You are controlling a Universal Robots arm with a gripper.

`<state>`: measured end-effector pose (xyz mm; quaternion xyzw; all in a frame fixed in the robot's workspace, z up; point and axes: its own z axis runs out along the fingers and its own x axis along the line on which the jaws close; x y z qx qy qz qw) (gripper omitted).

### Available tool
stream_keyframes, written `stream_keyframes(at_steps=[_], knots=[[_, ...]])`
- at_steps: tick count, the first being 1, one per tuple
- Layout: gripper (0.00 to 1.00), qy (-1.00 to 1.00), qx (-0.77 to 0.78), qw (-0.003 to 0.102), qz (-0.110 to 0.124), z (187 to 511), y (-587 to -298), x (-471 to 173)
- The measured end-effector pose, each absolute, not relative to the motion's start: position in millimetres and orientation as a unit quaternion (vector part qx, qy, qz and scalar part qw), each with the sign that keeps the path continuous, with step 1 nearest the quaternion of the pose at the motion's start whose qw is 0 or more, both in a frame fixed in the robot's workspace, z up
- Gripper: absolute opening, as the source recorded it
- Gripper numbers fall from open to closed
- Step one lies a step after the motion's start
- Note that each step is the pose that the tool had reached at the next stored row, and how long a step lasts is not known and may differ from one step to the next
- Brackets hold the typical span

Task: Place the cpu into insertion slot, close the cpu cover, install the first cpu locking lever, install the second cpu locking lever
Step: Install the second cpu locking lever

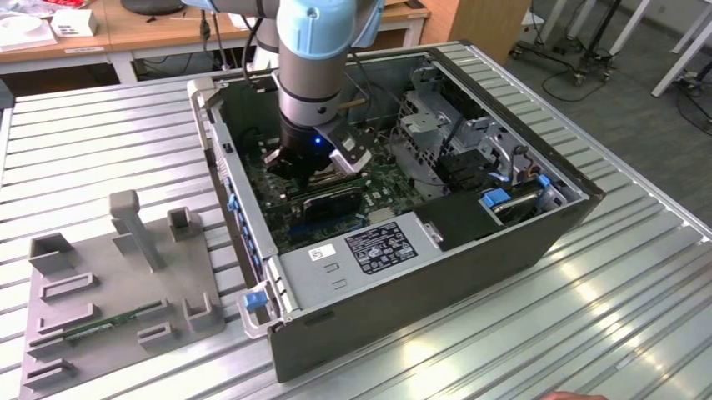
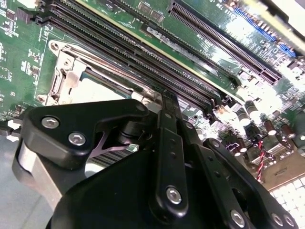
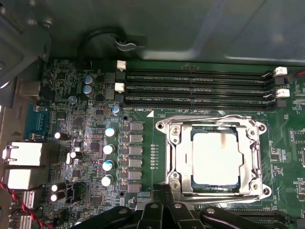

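Note:
The cpu (image 3: 215, 157) lies flat in the insertion slot (image 3: 167, 183) on the green motherboard, its pale metal top showing through the window of the cpu cover (image 3: 179, 157). The cover lies down flat over it. Thin silvery locking levers run along two opposite sides of the socket, one (image 3: 209, 118) beside the memory slots and one (image 3: 214, 194) on the gripper's side. My gripper (image 3: 165, 202) hovers just off that nearer side with its black fingers (image 2: 167, 124) together and nothing between them. The exterior view shows the gripper (image 1: 315, 167) deep inside the open computer case.
Long black memory slots (image 3: 195, 88) run beside the socket. Capacitors (image 3: 108, 148) and rear port blocks (image 3: 24, 157) stand on its other side. The case walls (image 1: 239, 217) and a metal drive cage (image 1: 434, 125) hem the arm in. A grey fixture (image 1: 122, 283) sits on the slatted table.

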<state>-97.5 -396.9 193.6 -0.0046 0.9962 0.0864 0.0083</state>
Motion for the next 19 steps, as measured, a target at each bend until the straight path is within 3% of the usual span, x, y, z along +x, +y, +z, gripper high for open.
stream_keyframes(at_steps=[19], knots=[[0.11, 0.997, -0.005, 0.008, 0.075, 202.0, -395.9, -98.0]])
